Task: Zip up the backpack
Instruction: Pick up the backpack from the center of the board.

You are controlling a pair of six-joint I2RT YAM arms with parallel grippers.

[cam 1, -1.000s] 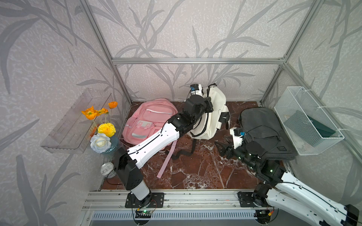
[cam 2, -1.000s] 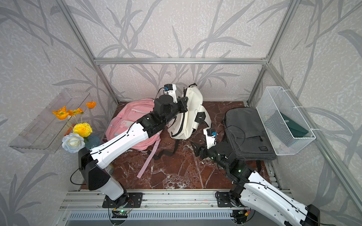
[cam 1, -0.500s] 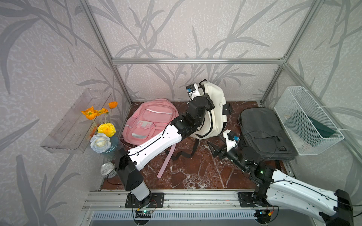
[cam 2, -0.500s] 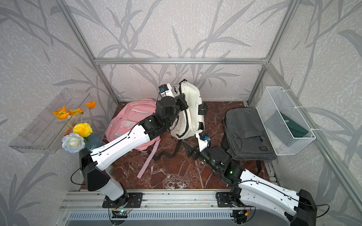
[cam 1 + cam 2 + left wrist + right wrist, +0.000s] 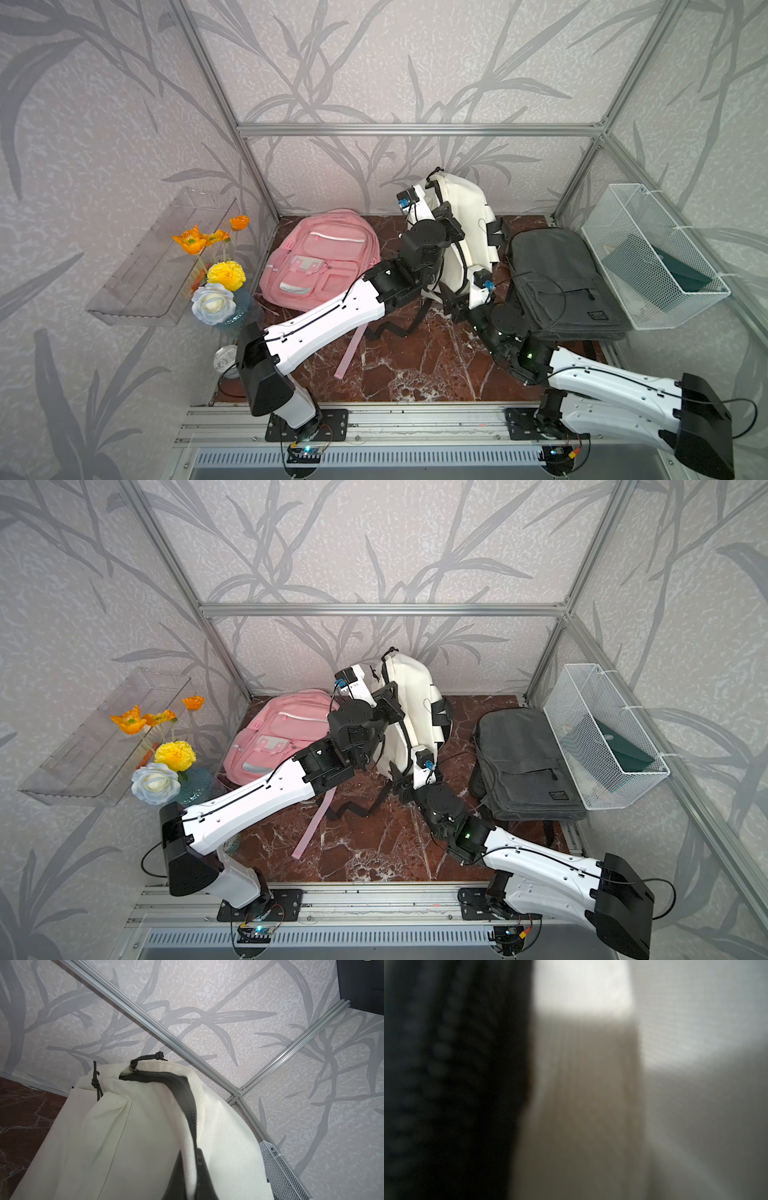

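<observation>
White backpack (image 5: 469, 216) stands upright at the back of the marble tabletop (image 5: 415, 365), pinched by the closed left gripper (image 5: 451, 226).

A pink backpack (image 5: 320, 257) crowds it on the left arm's side and a grey backpack (image 5: 561, 282) on the right's, with a wire basket (image 5: 602, 232) beyond. Bare marble lies toward the front, crossed by a pink strap (image 5: 349, 353). The right gripper (image 5: 455, 305) is at the pack's lower edge; its wrist view is blurred, so I cannot tell how its jaws stand.

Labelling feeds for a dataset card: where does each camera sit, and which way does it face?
Top views: high in front, looking down at the white backpack; left arm and right arm show.
Left wrist: on the left arm, facing along the backpack's zipper toward the wall; no arm clearly shows.
Right wrist: blurred, against white and black fabric; no arm shows.
Shared: the white backpack.
</observation>
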